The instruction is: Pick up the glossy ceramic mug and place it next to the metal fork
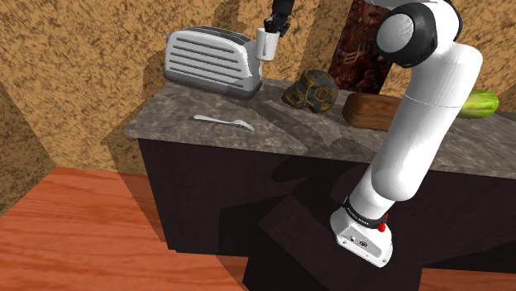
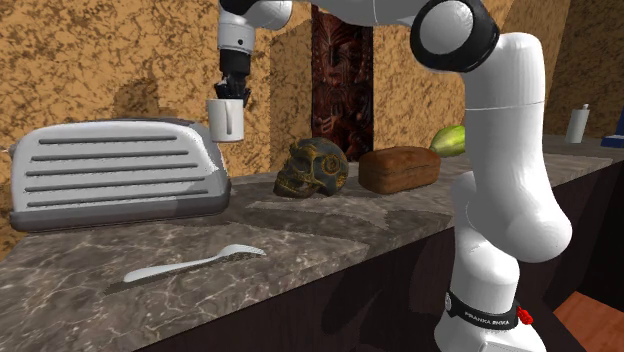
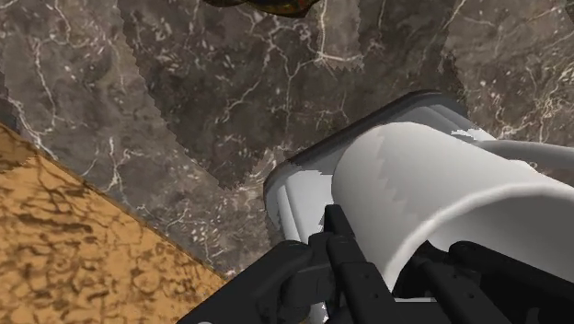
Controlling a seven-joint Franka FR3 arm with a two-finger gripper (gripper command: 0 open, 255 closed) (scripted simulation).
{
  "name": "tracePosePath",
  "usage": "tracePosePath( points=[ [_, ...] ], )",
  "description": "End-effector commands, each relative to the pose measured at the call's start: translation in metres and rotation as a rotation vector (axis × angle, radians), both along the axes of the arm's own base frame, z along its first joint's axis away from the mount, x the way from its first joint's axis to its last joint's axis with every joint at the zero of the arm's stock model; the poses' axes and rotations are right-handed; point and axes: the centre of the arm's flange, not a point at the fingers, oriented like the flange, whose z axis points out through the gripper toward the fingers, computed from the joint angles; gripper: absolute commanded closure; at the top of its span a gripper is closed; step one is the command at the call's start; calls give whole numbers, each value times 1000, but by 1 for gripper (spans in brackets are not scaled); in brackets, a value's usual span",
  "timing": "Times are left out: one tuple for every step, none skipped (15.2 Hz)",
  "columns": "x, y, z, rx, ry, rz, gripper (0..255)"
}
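A white robot arm reaches over a dark marble countertop (image 1: pixel 273 136) set against rough tan walls. Its black gripper (image 1: pixel 268 33) is closed on the rim of a plain white mug (image 1: pixel 266 46), with the mug's wall pinched between the two fingers. The mug hangs upright in the air, clear of the counter, above the end of a silver toaster (image 1: pixel 211 62) that sits at the far left of the counter in the shoulder view.

In the wrist view the mug (image 3: pixel 432 198) lies close against the fingers (image 3: pixel 336 230), with the toaster (image 3: pixel 285 189) and the veined counter below it.

A silver fork (image 1: pixel 222 122) lies flat on the counter in front of the toaster, nearer the front edge and well apart from the mug. To the right of the toaster in the shoulder view stands a dark, gold-flecked skull (image 1: pixel 312 89). After it comes a brown loaf of bread (image 1: pixel 372 110), and farther right a green rounded fruit (image 1: pixel 480 103) partly behind the arm. A tall dark patterned panel (image 1: pixel 360 50) stands against the wall behind the skull and loaf.

The second exterior view looks along the counter from the fork's end. The fork (image 2: pixel 195 262) is nearest, the toaster (image 2: pixel 115 170) is behind it, and the mug (image 2: pixel 227 118) hangs from the gripper (image 2: pixel 231 95) above the toaster's right end. A small white bottle (image 2: pixel 578 124) stands far off at that view's right.

Below the counter are dark cabinets and a reddish wood floor (image 1: pixel 83 231).
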Motion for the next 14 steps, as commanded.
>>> tracePosePath(
  points=[
    [8, 35, -12, 10, 9, 12, 255],
    [10, 48, -14, 10, 9, 12, 255],
    [13, 61, -15, 10, 9, 12, 255],
    [15, 74, -17, 10, 9, 12, 255],
    [18, 87, -19, 10, 9, 12, 255],
    [20, 100, -20, 10, 9, 12, 255],
    [23, 112, -22, 10, 9, 12, 255],
    [25, 125, -24, 10, 9, 12, 255],
    [28, 138, -25, 10, 9, 12, 255],
    [30, 151, -27, 10, 9, 12, 255],
    [32, 164, -28, 10, 9, 12, 255],
    [35, 177, -30, 10, 9, 12, 255],
    [37, 190, -32, 10, 9, 12, 255],
    [40, 202, -33, 10, 9, 12, 255]
  ],
)
